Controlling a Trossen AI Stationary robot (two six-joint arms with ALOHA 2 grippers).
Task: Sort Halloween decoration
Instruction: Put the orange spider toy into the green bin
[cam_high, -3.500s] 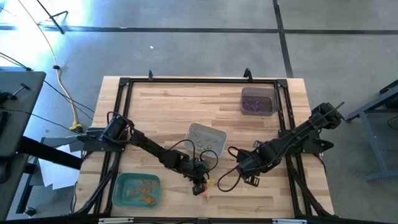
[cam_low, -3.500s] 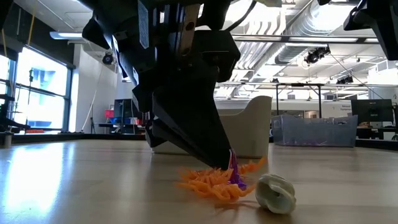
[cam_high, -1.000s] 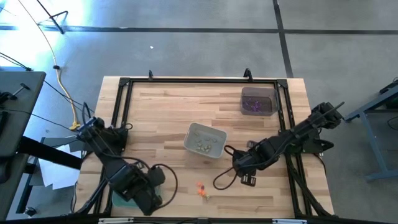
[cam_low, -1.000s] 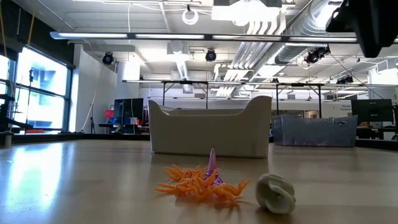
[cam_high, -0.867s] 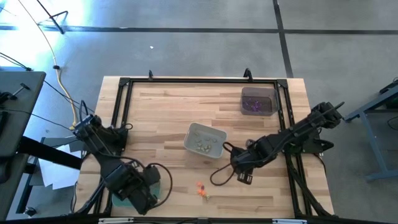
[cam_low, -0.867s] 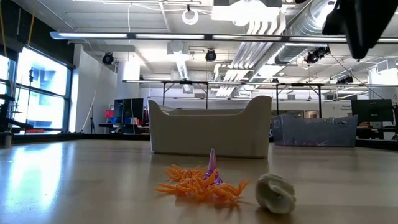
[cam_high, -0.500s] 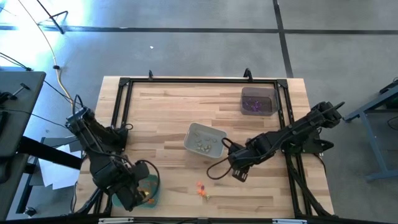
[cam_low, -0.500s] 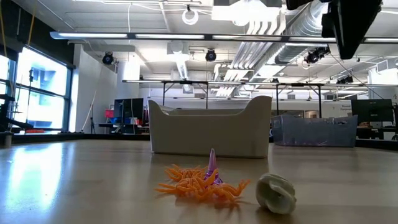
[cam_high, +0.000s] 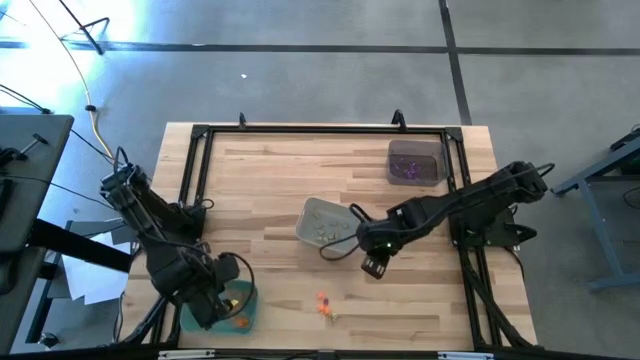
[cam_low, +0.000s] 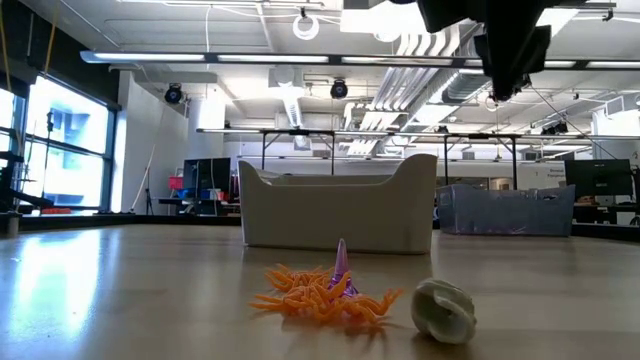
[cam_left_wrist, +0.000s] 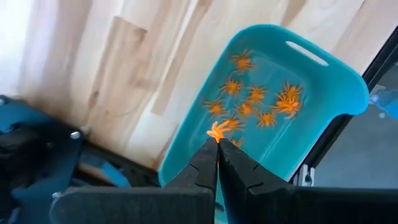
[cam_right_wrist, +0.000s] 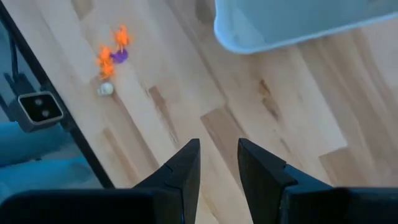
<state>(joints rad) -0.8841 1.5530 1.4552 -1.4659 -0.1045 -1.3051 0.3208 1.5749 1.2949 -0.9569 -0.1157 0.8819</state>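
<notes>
One orange trinket (cam_left_wrist: 217, 130) is pinched in the closed left claw (cam_left_wrist: 217, 144), above the green tray (cam_left_wrist: 348, 93). Right claw (cam_right_wrist: 217, 163), partly open and holding nothing, hangs beside the grey tray (cam_high: 313, 209), apart from the loose trinkets (cam_right_wrist: 110, 60) on the worktop (cam_high: 270, 170).

A pale wooden table (cam_high: 270, 190) fills the middle of the high view, edged by a black metal frame (cam_high: 320, 129); a grey tray (cam_high: 322, 222) sits near its centre; a dark tray (cam_high: 414, 162) lies toward the upper right; a green tray (cam_high: 244, 312) rests at the lower left; a yellow cable (cam_high: 105, 150) trails over the grey floor (cam_high: 300, 70) at left.
</notes>
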